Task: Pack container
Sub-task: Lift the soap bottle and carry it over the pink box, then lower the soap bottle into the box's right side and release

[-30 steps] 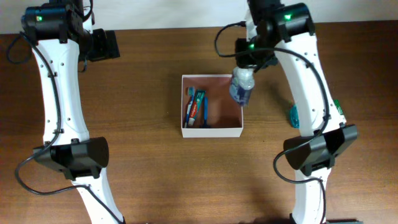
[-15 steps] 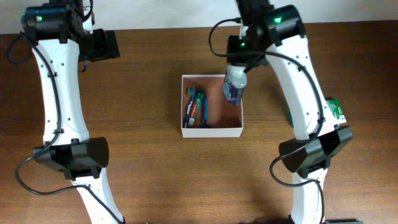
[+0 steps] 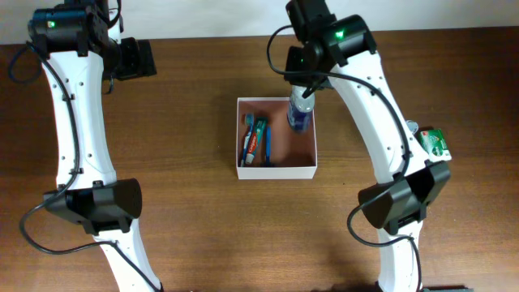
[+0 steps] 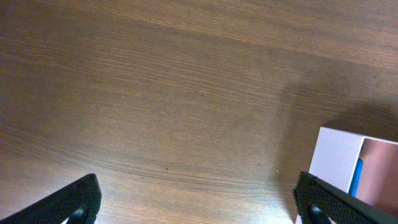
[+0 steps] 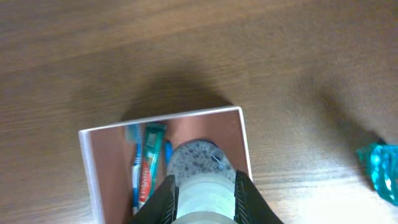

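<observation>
The container (image 3: pixel 276 171) is a square white-walled box with a pinkish-brown floor at the table's middle. A toothpaste tube and toothbrush (image 3: pixel 257 139) lie along its left side. My right gripper (image 3: pixel 303 91) is shut on a clear bottle with a bluish base (image 3: pixel 298 116), which hangs over the container's right half. In the right wrist view the bottle (image 5: pixel 199 158) sits between the two fingers (image 5: pixel 166 199) of the right gripper (image 5: pixel 206 182), above the container's rim (image 5: pixel 161 119). My left gripper (image 3: pixel 136 58) is open at the far left, over bare wood (image 4: pixel 199 211), with the container's corner (image 4: pixel 336 158) at its right.
A green packet (image 3: pixel 438 143) lies on the table to the right, past my right arm. The right wrist view shows a teal item (image 5: pixel 382 165) on the wood right of the container. The table's back edge runs close behind both grippers.
My right gripper has carried the bottle leftward, from above the container's right wall to over its inside. The left arm has not moved.
</observation>
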`<action>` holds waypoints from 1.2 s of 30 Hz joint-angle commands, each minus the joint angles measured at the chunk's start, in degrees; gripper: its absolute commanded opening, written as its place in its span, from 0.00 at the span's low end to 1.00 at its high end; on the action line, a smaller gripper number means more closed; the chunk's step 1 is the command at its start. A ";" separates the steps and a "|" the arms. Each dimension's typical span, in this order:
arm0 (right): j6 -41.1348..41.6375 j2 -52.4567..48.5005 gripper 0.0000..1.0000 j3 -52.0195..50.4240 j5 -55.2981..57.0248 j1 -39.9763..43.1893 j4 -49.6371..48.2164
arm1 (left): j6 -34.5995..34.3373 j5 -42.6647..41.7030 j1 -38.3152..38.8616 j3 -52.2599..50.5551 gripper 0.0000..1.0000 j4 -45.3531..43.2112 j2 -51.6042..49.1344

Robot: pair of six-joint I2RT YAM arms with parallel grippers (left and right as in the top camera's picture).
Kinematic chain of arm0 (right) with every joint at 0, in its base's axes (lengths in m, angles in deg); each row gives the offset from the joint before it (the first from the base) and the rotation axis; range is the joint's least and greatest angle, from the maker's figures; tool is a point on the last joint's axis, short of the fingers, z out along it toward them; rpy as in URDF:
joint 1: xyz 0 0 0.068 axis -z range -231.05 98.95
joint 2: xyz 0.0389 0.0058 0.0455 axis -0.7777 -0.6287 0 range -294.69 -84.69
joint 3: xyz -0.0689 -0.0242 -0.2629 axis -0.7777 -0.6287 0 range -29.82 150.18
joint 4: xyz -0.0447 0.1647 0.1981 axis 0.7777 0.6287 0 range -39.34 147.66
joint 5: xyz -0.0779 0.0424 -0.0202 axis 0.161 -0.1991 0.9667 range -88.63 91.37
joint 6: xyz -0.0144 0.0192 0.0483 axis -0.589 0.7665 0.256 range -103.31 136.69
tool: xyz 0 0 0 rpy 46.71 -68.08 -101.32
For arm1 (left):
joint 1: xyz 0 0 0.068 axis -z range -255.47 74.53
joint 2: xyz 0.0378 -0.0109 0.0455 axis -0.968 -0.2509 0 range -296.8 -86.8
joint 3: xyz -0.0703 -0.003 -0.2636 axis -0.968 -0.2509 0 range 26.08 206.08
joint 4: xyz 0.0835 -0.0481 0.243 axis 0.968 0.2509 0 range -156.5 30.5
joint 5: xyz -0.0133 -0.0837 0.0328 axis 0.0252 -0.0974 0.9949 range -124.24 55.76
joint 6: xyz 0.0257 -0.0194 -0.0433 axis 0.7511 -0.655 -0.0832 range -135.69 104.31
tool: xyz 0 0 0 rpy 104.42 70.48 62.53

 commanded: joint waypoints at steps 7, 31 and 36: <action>2.97 2.10 0.22 -3.13 3.34 -0.20 -2.49 | 0.68 0.42 -0.17 0.26 1.00 -0.07 -0.46; 1.99 1.92 0.24 -10.97 8.87 -0.15 -10.01 | 0.68 0.44 -0.17 0.26 1.00 -0.07 -0.46; 1.99 1.92 0.27 -11.06 8.90 -0.15 -10.47 | 0.68 0.42 -0.17 0.26 1.00 -0.07 -0.46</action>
